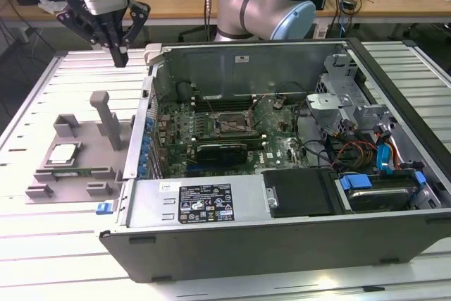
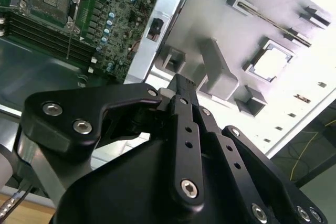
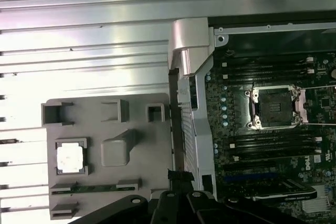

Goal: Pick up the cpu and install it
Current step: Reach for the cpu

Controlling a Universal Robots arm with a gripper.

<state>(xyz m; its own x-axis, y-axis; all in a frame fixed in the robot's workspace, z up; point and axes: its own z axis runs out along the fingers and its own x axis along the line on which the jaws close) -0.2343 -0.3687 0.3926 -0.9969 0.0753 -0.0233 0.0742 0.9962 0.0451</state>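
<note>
1. Labels: a black label [image 1: 204, 204] w/ white print sat on the grey cover inside the case [image 1: 282, 252], lower centre of the exterior view. A small white sticker [image 1: 166, 187] sat just beside it.
2. Cpu [image 1: 63, 154]: flat, square, thin, pale silver top; bright white in both wrist views [image 2: 271, 62] [image 3: 71, 157]. It lay in a square recess of the grey tray [image 1: 42, 182], at the exterior view's left, outside the case.
3. Gripper [image 1: 118, 58]: upper left of frame, above the tray, well apart from the cpu. Fingers were pinched together, nothing held.
4. Socket [image 1: 227, 126]: mid-board, dark centre exposed.
</note>
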